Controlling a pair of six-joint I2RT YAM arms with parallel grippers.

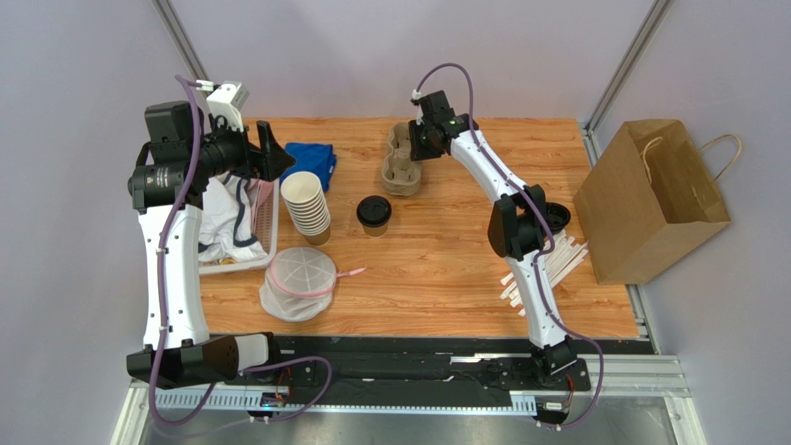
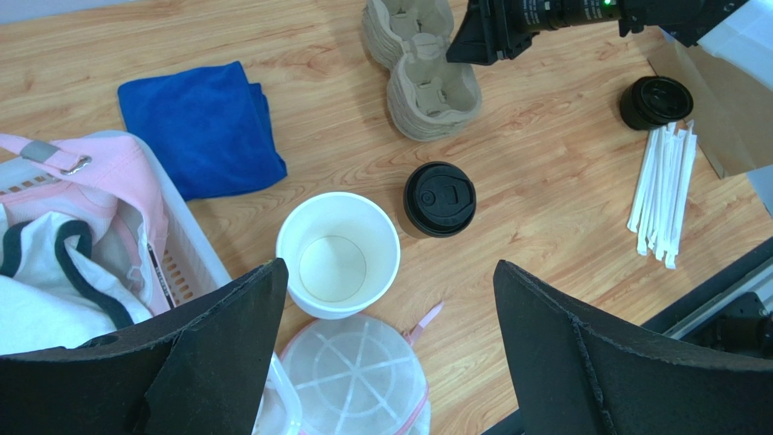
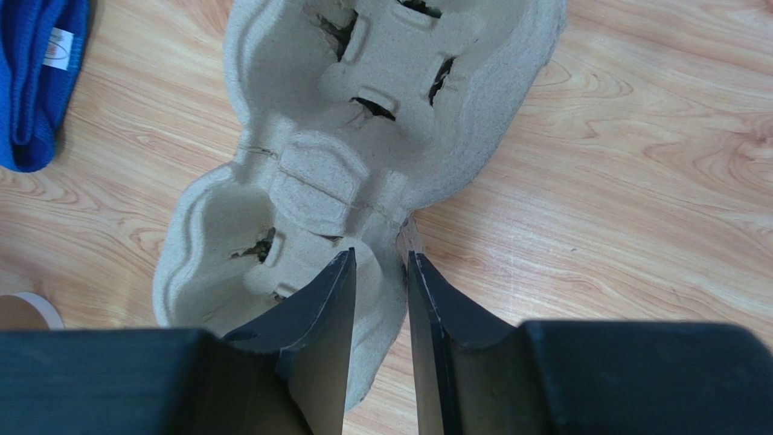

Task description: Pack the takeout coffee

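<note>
Only writing we can spot besides the white print on the arms is a small white tag on the blue cloth (image 3: 32,100), and it's too blurry to read. The right arm (image 1: 483,167) stretches to the counter's (image 1: 446,269) far edge, with the right fingers (image 3: 343,290) part open at the pulp cup carrier's (image 3: 308,172) rim. The left arm (image 1: 172,260) is raised over the left edge, left fingers (image 2: 227,353) spread wide and holding nothing. The takeout coffee (image 1: 374,214) stands lidded mid-counter.

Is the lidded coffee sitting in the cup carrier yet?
No, the takeout coffee stands on the table, apart from the cup carrier.
</note>
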